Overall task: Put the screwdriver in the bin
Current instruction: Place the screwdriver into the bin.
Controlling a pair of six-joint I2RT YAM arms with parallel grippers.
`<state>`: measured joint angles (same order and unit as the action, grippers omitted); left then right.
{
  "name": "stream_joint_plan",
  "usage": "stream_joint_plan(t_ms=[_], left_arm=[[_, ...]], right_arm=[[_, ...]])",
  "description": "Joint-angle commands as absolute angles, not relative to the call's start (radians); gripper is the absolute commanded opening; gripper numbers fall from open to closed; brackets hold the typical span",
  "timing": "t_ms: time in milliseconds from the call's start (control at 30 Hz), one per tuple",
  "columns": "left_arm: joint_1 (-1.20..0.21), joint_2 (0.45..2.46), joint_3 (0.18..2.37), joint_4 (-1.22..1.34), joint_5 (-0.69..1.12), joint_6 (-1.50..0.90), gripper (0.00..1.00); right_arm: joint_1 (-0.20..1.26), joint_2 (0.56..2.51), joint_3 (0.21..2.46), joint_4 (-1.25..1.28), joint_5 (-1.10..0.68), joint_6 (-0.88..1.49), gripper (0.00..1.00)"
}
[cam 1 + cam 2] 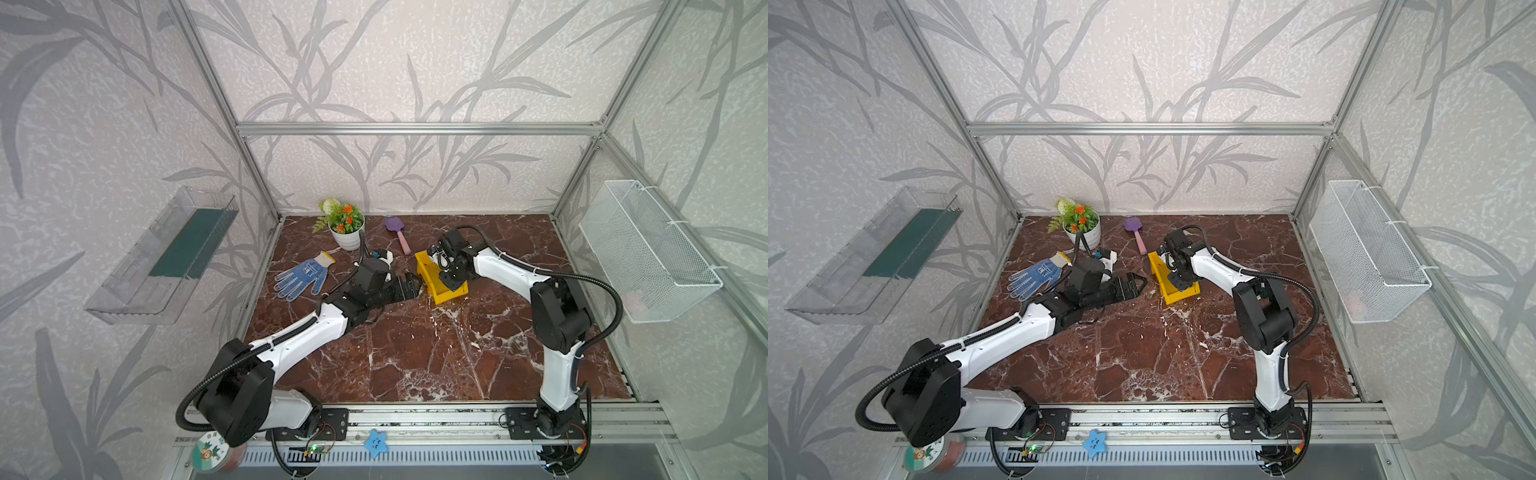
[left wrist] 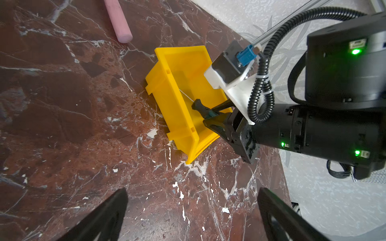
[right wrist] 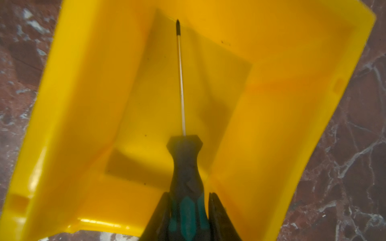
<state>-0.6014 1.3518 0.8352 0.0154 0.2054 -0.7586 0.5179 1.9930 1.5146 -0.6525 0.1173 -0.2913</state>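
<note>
At the marble table's (image 1: pixel 415 357) ten o'clock lay a dotted knit glove (image 1: pixel 302 275). At its three o'clock the left gripper (image 2: pixel 193 189) gaped wide and empty, with bare slab ahead of it. Just past it, toward one o'clock of centre, sat the glossy yellow plastic bin (image 3: pixel 83 83), sloped lip low, open marble around it. Inside was the screwdriver (image 3: pixel 184 158), its thin metal shaft aimed at a back corner, its green-black handle pinched by the right gripper (image 3: pixel 188 194).

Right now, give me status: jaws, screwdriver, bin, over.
Right gripper jaws shut on green-and-black-handled, silver-shafted screwdriver. Shaft inside bright yellow plastic bin, not yet released. Left gripper jaws open, apart from bin. Nothing blocking.
</note>
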Motion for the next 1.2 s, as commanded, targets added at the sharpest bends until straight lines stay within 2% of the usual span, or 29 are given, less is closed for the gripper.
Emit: stream_joint_plan(t_ms=[0, 233, 667, 967, 1167], left_arm=[[-0.606, 1.353, 0.846, 0.008, 0.193, -0.745, 0.99], [-0.605, 1.355, 0.846, -0.002, 0.188, -0.740, 0.99], [-0.593, 1.312, 0.830, -0.041, 0.155, -0.712, 0.99], [-0.547, 1.268, 0.831, -0.057, 0.125, -0.689, 0.99], [-0.460, 1.227, 0.846, -0.062, 0.079, -0.651, 0.99]], right_arm=[[0.515, 2.006, 1.546, -0.682, 0.127, -0.321, 0.11], [0.516, 2.051, 1.561, -0.657, 0.095, -0.319, 0.19], [0.517, 2.058, 1.575, -0.637, 0.171, -0.290, 0.38], [0.538, 1.925, 1.518, -0.560, 0.165, -0.238, 0.41], [0.537, 1.724, 1.378, -0.406, 0.170, -0.122, 0.44]])
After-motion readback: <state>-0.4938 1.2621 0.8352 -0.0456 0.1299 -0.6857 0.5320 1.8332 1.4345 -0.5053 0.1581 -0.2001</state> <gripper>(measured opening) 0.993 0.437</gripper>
